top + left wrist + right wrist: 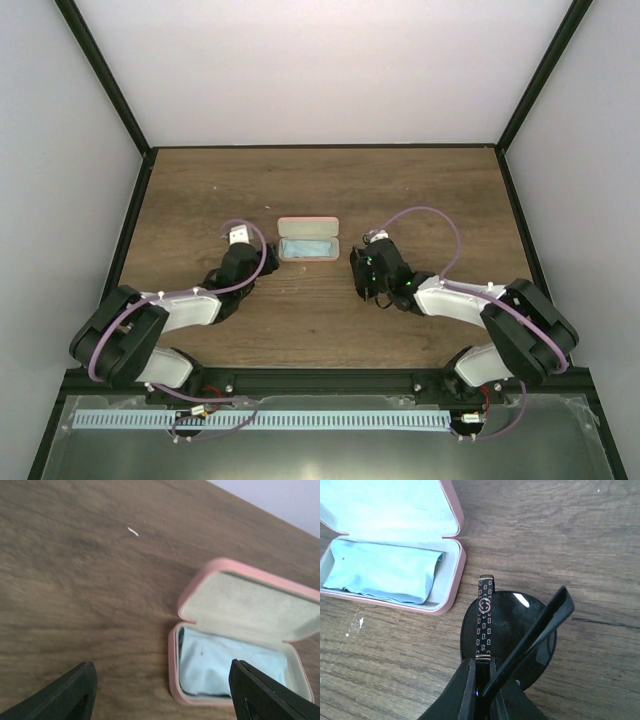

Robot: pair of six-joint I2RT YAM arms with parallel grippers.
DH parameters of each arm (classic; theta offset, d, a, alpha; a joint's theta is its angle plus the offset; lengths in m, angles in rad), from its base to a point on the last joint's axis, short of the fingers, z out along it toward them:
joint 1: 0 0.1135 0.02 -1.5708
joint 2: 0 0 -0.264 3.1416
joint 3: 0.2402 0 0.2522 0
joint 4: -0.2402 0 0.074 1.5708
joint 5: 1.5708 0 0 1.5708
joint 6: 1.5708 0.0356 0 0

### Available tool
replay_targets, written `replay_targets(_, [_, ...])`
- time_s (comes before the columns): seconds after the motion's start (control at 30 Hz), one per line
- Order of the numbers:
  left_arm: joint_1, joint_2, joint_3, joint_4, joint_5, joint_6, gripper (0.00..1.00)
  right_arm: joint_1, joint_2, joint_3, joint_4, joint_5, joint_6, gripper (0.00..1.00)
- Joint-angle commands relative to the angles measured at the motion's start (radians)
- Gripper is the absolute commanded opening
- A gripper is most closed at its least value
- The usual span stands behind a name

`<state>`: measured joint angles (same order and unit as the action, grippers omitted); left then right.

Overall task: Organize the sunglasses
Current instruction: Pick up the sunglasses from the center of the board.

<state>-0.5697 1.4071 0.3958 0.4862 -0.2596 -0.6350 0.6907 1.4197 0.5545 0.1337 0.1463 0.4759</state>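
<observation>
My right gripper (481, 666) is shut on the sunglasses (512, 630), pinching a patterned temple arm (484, 617) between its fingers. A dark lens and the other temple arm spread out in front of the fingers, over the wood just right of the open pink case (451, 602). In the top view this gripper (362, 274) sits close to the case's right end. The light blue cloth (380, 572) lies in the case's tray. My left gripper (162, 666) is open with nothing in it, by the left end of the case (173, 666).
The pink case (308, 226) lies open at the middle of the wooden table (320, 185), lid folded back toward the far side. White walls enclose the table on three sides. A small white speck (132, 531) lies on the wood.
</observation>
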Motion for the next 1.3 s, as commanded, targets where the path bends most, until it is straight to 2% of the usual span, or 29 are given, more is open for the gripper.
replay_targets(0.0, [0.09,-0.009,-0.021,0.122,0.055,0.095,0.75,0.005,-0.034,-0.007,-0.005,0.023,0.008,0.06])
replay_targets(0.13, [0.126,-0.01,-0.027,0.179,0.154,0.161,0.77,0.007,-0.035,-0.007,0.001,0.024,0.007,0.06])
replay_targets(0.3, [0.14,0.053,-0.026,0.257,0.307,0.222,0.71,0.007,-0.028,-0.003,0.004,0.018,0.004,0.06])
replay_targets(0.37, [0.141,0.094,-0.025,0.28,0.348,0.207,0.63,0.006,-0.033,-0.005,0.006,0.016,0.004,0.06])
replay_targets(0.53, [0.14,0.174,-0.041,0.312,0.34,0.175,0.38,0.007,-0.044,-0.015,0.009,0.019,0.004,0.06])
replay_targets(0.7, [0.139,0.247,-0.054,0.372,0.382,0.152,0.2,0.007,-0.049,-0.021,0.015,0.019,0.004,0.06])
replay_targets(0.93, [0.126,0.352,-0.074,0.457,0.443,0.118,0.15,0.006,-0.063,-0.023,0.01,0.018,0.004,0.06])
replay_targets(1.13, [0.085,0.369,-0.124,0.507,0.418,0.126,0.15,0.006,-0.062,-0.018,0.016,0.018,0.002,0.06])
replay_targets(1.27, [0.06,0.408,-0.118,0.55,0.461,0.121,0.16,0.006,-0.059,-0.01,0.017,0.015,0.0,0.06])
